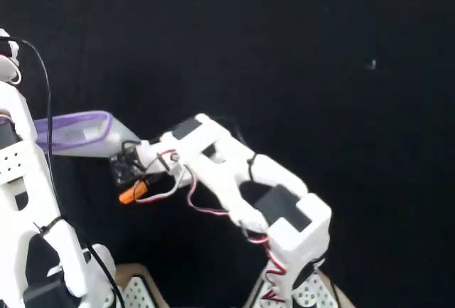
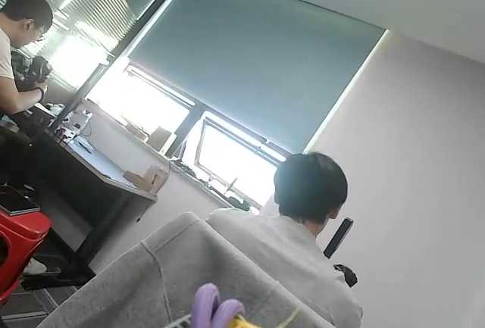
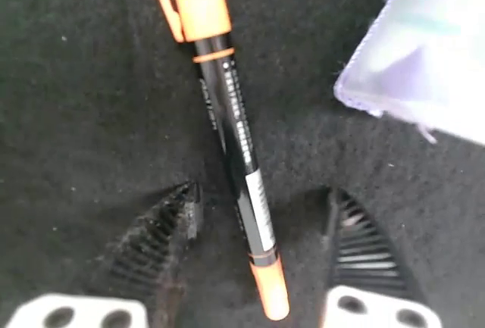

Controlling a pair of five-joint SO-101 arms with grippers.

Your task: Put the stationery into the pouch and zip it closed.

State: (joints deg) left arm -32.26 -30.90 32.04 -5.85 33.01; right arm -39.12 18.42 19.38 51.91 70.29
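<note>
Your right gripper (image 3: 261,194) is released. Its jaws are spread wide, one on each side of the pen (image 3: 227,116), low over the black surface (image 3: 76,101). The pen lies flat on the surface between the jaws, and neither jaw touches it. Its black barrel runs straight out from the gripper, the orange cap (image 1: 133,193) is at the far end, and a short orange tip is at the near end.

The purple pouch (image 1: 75,131) sits near the cap end of the pen, apart from it. In the high view your right arm (image 1: 234,173) stretches across the surface toward the pouch, with the cap poking out beside the gripper.

The pouch's other end meets your left arm (image 1: 18,180). You cannot tell whether the left gripper (image 1: 28,144) is clenched or released.
</note>
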